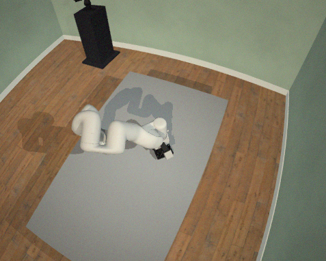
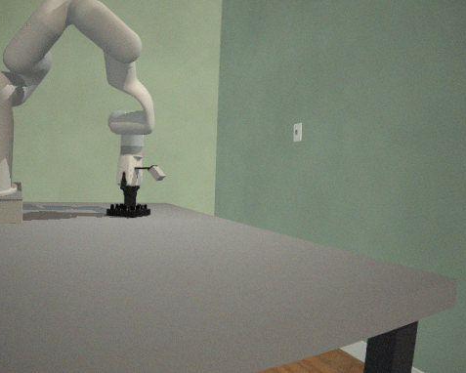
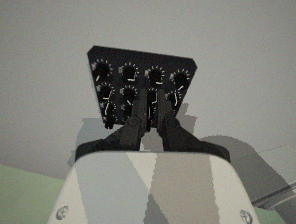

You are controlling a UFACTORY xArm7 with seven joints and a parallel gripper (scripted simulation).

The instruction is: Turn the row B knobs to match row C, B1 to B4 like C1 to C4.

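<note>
The black knob box [image 1: 158, 153] [image 2: 127, 211] [image 3: 116, 56] stands flat on the grey table [image 1: 126, 191] [image 2: 229, 273], close to the robot base. In the wrist view it shows rows of black knobs with white lines and rings of marks; the names are too small to read. My gripper [image 3: 151, 98] [image 2: 130, 199] points straight down onto the box and is shut on one inner knob, in the second line of knobs from the box's far edge. That knob shows between the fingers. The arm covers much of the box in the top view.
The robot base [image 2: 1, 205] stands on the table to the left of the box. A black pedestal [image 1: 95, 34] stands on the floor beyond the table. The table's right edge [image 2: 444, 293] lies far from the box.
</note>
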